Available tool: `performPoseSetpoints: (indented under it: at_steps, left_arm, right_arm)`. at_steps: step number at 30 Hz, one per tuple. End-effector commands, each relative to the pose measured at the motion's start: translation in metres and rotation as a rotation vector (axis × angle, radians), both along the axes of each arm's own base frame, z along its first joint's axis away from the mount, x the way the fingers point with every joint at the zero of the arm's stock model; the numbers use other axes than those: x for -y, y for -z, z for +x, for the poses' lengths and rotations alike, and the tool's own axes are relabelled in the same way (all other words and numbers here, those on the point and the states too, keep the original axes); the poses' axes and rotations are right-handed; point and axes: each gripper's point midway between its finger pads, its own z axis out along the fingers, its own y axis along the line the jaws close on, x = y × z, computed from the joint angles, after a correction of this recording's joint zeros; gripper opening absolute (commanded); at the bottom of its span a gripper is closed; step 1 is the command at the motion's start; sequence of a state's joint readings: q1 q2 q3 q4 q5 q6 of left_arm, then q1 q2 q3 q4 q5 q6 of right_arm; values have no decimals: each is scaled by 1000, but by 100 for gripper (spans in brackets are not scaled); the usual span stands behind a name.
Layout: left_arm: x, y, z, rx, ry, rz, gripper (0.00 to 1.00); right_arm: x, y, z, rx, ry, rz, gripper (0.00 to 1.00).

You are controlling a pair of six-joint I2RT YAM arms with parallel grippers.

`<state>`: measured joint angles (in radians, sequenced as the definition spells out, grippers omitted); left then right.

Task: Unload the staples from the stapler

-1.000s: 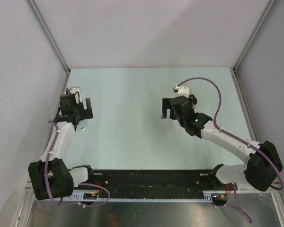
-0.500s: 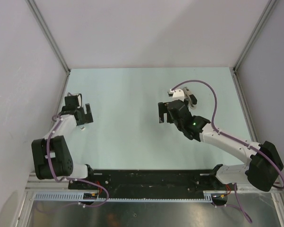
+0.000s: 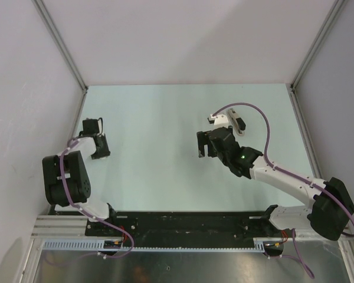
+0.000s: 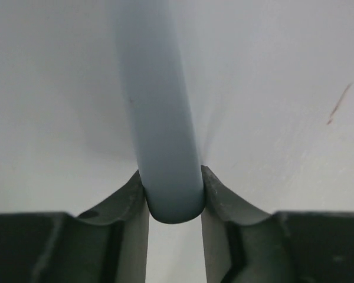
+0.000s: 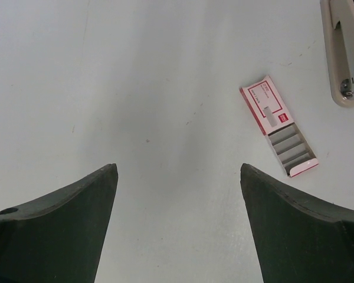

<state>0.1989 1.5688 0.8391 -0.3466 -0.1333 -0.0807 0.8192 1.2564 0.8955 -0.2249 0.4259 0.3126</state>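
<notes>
Right hand (image 5: 177, 171) held wide near stapler (image 5: 342, 53); box (image 5: 278, 125) laid just beside stapler on worktop (image 5: 135, 88). Left hand (image 4: 172, 177) held narrow, well apart from stapler.

The stapler (image 3: 239, 123) lies on the pale green counter (image 3: 159, 118), far right of centre, just beyond the right arm's wrist. The right pincer (image 3: 204, 145) hangs over bare counter nearby, to the stapler's left, fingers apart. The left pincer (image 3: 98, 147) sits near the left wall; its spread is narrow.
</notes>
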Motion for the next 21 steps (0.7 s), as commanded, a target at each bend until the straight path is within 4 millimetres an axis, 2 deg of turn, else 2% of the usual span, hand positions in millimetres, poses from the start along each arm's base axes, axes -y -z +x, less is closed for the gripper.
performPoseSetpoints:
  at_steps: [1, 4, 7, 13, 16, 21]
  left_arm:
    - [23, -13, 29, 82, 98, -57, 26]
    - [51, -16, 27, 88, 208, -68, 22]
    - [95, -23, 19, 112, 350, -106, 20]
    - [179, -26, -14, 115, 609, -165, 20]
    - [206, -21, -30, 91, 696, -193, 22]
    - [238, -9, -49, 34, 797, -238, 23]
  right_arm:
    - [-8, -12, -1, 31, -32, 39, 89]
    - [-10, -11, -1, 27, -39, 42, 88]
    - [-13, -10, -2, 20, -47, 45, 86]
    - [-11, -10, -3, 20, -46, 37, 86]
    - [-7, -8, -4, 16, -36, 19, 86]
    - [1, -3, -4, 2, 2, 1, 86]
